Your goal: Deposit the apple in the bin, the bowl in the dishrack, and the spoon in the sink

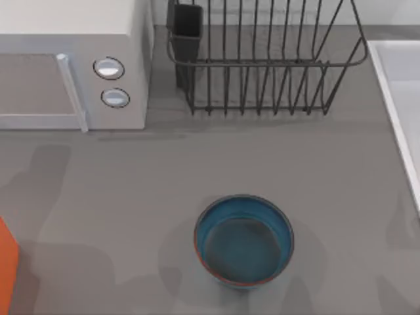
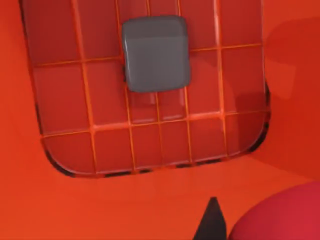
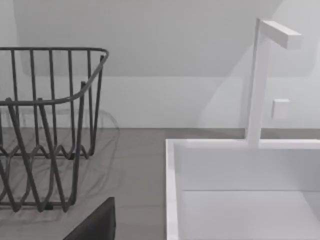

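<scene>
The teal-blue bowl (image 1: 243,241) with an orange-red rim band stands upright at the table's front middle, apart from everything else. The black wire dishrack (image 1: 262,62) sits at the back, its utensil cup (image 1: 186,26) at its left corner. The white sink (image 1: 394,92) runs along the right edge. My left gripper (image 2: 212,225) hangs over the inside of the orange bin (image 2: 125,205), with the red apple (image 2: 280,217) right beside it; whether it holds the apple is unclear. My right gripper (image 3: 95,225) faces the gap between the dishrack (image 3: 50,100) and the sink (image 3: 172,190). The spoon is out of view.
A white microwave (image 1: 72,65) with two round knobs fills the back left. The bin (image 1: 8,262) pokes in at the front left edge. A grey block (image 2: 156,52) lies on the bin's gridded floor. A white faucet (image 3: 257,75) rises behind the sink.
</scene>
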